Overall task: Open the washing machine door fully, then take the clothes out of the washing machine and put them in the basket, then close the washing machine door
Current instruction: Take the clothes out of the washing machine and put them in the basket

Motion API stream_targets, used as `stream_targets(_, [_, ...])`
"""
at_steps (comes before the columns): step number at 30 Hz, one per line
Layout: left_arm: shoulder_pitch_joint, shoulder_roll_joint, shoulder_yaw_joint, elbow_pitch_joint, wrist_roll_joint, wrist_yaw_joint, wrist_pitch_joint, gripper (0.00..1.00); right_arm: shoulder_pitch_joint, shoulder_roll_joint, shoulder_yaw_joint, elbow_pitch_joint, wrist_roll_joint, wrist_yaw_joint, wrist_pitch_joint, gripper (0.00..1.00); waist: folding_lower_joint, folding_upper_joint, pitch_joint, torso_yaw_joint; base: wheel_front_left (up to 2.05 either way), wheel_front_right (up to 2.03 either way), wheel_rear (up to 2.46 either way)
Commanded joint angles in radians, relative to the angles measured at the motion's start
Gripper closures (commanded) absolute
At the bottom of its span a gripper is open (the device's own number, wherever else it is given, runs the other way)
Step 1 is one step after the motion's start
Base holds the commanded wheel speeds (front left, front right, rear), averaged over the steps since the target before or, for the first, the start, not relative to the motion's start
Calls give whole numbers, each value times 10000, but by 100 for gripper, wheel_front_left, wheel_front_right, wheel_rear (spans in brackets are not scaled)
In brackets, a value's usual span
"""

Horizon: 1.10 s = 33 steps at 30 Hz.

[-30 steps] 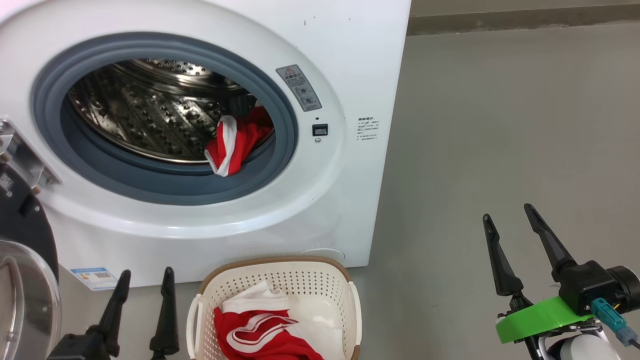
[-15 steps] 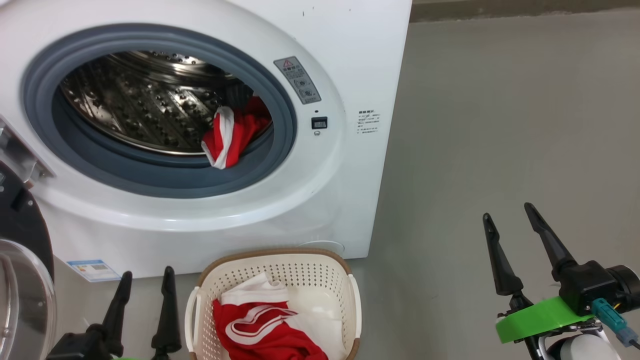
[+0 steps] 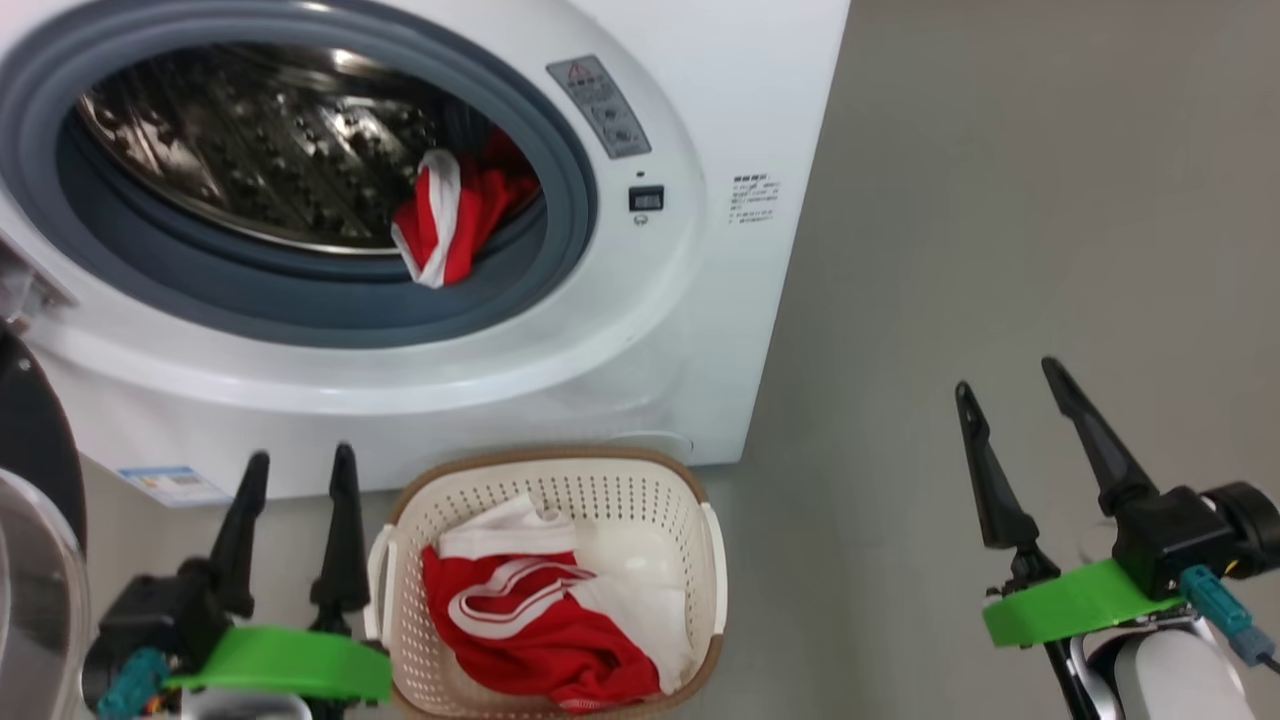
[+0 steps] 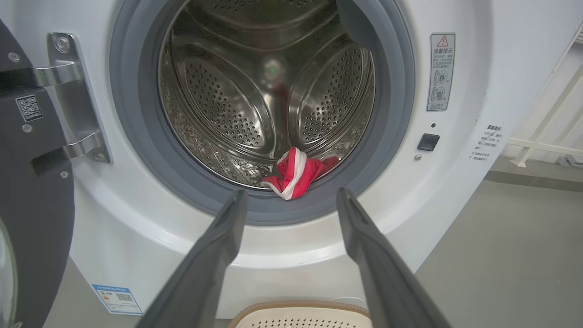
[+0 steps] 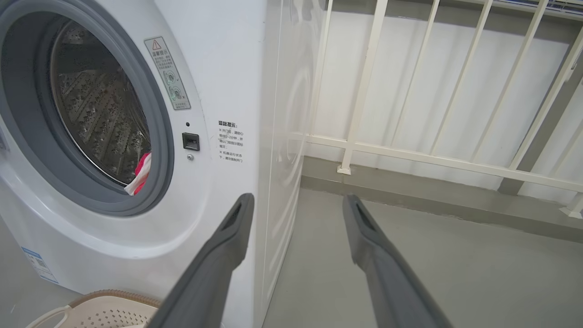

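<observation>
left claw [image 3: 300,455] wide | right claw [image 3: 1006,375] wide | crumpled red clothes [image 3: 452,222], perforated steel drum [image 3: 240,150]

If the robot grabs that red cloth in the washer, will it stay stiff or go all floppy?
Probably floppy: the red cloth lies crumpled over the lip of the drum, so it should droop when lifted. It looks small and thin, so it is likely light. A loose end might drag on the grey ring coming out.

The smooth grey floor [image 3: 1000,200] carries a big white boxy washing machine [image 3: 740,80] at the far left. A small cream-white perforated plastic basket [image 3: 545,462] stands just beside its near side.
</observation>
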Motion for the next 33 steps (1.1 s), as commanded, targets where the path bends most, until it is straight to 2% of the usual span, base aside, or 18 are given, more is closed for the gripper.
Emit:
stream_targets(1, [-540, 194, 322, -122, 90, -72, -123, 0, -396, -41, 165, -320, -111, 62, -53, 0, 0, 0, 469, 75, 0, 0, 0])
stream_targets(10, [-2168, 74, 503, 641, -283, -497, -228, 0, -815, -41, 39, -472, -296, 62, -53, 0, 0, 0, 1448, 283, 0, 0, 0])
stream_targets(19, [-4122, 84, 481, 1636, -91, -781, -279, 0, -1378, -41, 4, -766, -415, 62, -53, 0, 0, 0, 2478, 396, 0, 0, 0])
stream_targets(25, [-5771, 299, 308, 2767, 233, -1005, -288, 0, -1784, -41, 11, -875, -477, 62, -53, 0, 0, 0, 3293, 398, 0, 0, 0])
stream_targets(33, [-7990, 506, 305, 4733, 103, -1505, -255, 0, -2315, -41, 122, -932, -518, 62, -53, 0, 0, 0, 4135, 183, 0, 0, 0])
